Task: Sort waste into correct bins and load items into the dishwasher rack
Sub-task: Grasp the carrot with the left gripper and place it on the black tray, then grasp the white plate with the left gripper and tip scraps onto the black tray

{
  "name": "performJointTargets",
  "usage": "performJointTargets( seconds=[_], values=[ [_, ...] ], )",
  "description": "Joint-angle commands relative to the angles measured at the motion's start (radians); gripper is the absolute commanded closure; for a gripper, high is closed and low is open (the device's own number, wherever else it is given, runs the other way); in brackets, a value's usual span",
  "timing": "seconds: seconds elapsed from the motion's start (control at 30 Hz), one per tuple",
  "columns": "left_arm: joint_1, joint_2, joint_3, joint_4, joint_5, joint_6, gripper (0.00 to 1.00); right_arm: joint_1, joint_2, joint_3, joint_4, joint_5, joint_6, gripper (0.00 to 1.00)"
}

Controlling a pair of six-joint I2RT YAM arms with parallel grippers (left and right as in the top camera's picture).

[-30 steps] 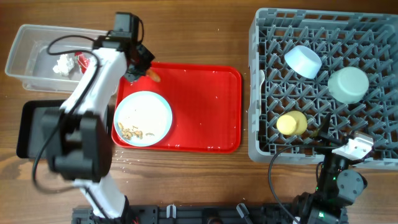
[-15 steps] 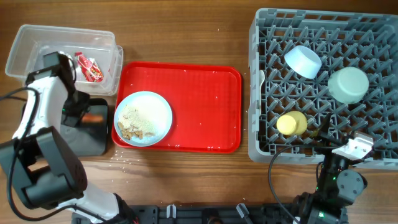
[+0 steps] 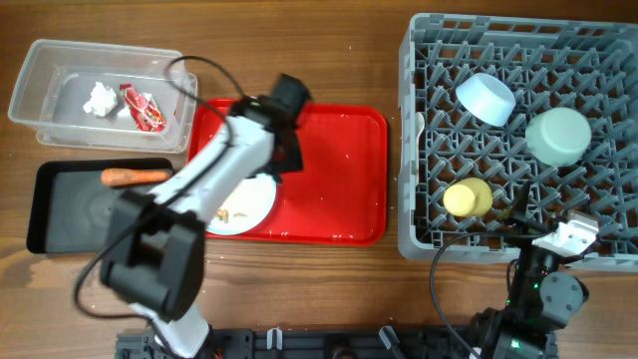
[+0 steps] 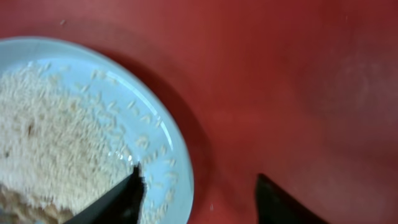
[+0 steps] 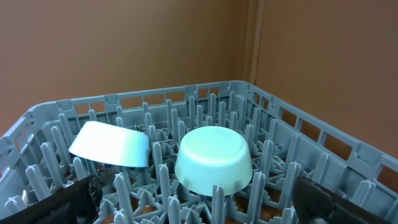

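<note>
My left gripper (image 3: 284,160) is open over the red tray (image 3: 329,179), its fingers (image 4: 198,186) astride the right rim of the pale blue plate (image 4: 168,130). The plate (image 3: 249,204) carries rice-like scraps (image 4: 56,137). The orange carrot (image 3: 135,177) lies in the black tray (image 3: 60,239). The red wrapper (image 3: 143,108) and white tissue (image 3: 100,100) lie in the clear tub (image 3: 30,90). The grey rack (image 3: 409,150) holds the small light blue bowl (image 3: 485,97), mint bowl (image 3: 558,135) and yellow cup (image 3: 467,197). My right gripper (image 3: 558,239) is open and empty at the rack's front edge. The spoon shows at the rack's left edge.
The right wrist view looks across the rack's pegs (image 5: 199,199) at the mint bowl (image 5: 214,158) and the light blue bowl (image 5: 112,146), both upside down. The left arm crosses the plate's left half in the overhead view.
The left arm carried the carrot from the red tray's corner to the black tray and left it there. It then swung back over the plate's right edge, open.
</note>
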Motion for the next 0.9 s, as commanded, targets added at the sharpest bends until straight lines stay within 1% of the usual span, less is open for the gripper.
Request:
performJointTargets(
  seconds=[0.0, 0.03, 0.07, 0.13, 0.2, 0.27, 0.33, 0.4, 0.43, 0.53, 0.57, 0.67, 0.7, 0.77, 0.8, 0.87],
  values=[
    [-0.083, 0.121, 0.008, 0.03, -0.128, 0.022, 0.65, -0.004, -0.008, -0.002, 0.005, 0.01, 0.016, 0.0],
    [-0.088, 0.141, 0.008, 0.029, -0.127, 0.014, 0.68, -0.004, -0.008, -0.002, 0.005, 0.01, 0.016, 0.0],
    [-0.087, 0.156, 0.008, 0.028, -0.126, -0.005, 0.68, -0.004, -0.008, -0.002, 0.005, 0.01, 0.016, 0.0],
    [-0.088, 0.185, 0.008, 0.033, -0.126, -0.005, 0.77, -0.004, -0.008, -0.002, 0.005, 0.01, 0.016, 0.0],
    [-0.087, 0.194, 0.008, 0.033, -0.127, -0.004, 0.78, -0.004, -0.008, -0.002, 0.005, 0.01, 0.016, 0.0],
    [-0.088, 0.191, 0.019, 0.029, -0.119, -0.004, 0.75, -0.004, -0.008, -0.002, 0.005, 0.01, 0.016, 0.0],
    [-0.093, 0.175, 0.085, -0.06, -0.085, -0.004, 0.74, -0.004, -0.008, -0.002, 0.005, 0.01, 0.016, 0.0],
    [-0.103, 0.138, 0.168, -0.162, -0.09, -0.004, 0.68, -0.004, -0.008, -0.002, 0.005, 0.01, 0.015, 0.0],
    [-0.103, 0.116, 0.185, -0.178, -0.09, -0.004, 0.65, -0.004, -0.008, -0.002, 0.005, 0.01, 0.016, 0.0],
    [-0.095, 0.106, 0.181, -0.182, -0.153, -0.005, 0.6, -0.004, -0.008, -0.002, 0.005, 0.01, 0.015, 0.0],
    [-0.089, 0.111, 0.159, -0.171, -0.177, -0.005, 0.58, -0.004, -0.008, -0.002, 0.005, 0.01, 0.016, 0.0],
    [-0.073, 0.12, 0.065, -0.106, -0.179, -0.02, 0.57, -0.004, -0.008, -0.002, 0.005, 0.01, 0.015, 0.0],
    [-0.072, 0.121, 0.029, -0.074, -0.179, -0.031, 0.58, -0.004, -0.008, -0.002, 0.005, 0.01, 0.015, 0.0],
    [-0.071, 0.121, -0.056, 0.0, -0.175, -0.031, 0.62, -0.004, -0.008, -0.002, 0.005, 0.01, 0.015, 0.0],
    [-0.071, 0.121, -0.079, 0.023, -0.176, -0.031, 0.65, -0.004, -0.008, -0.002, 0.005, 0.01, 0.015, 0.0],
    [-0.071, 0.121, -0.106, 0.066, -0.175, -0.031, 0.75, -0.004, -0.008, -0.002, 0.005, 0.01, 0.016, 0.0]
  ],
)
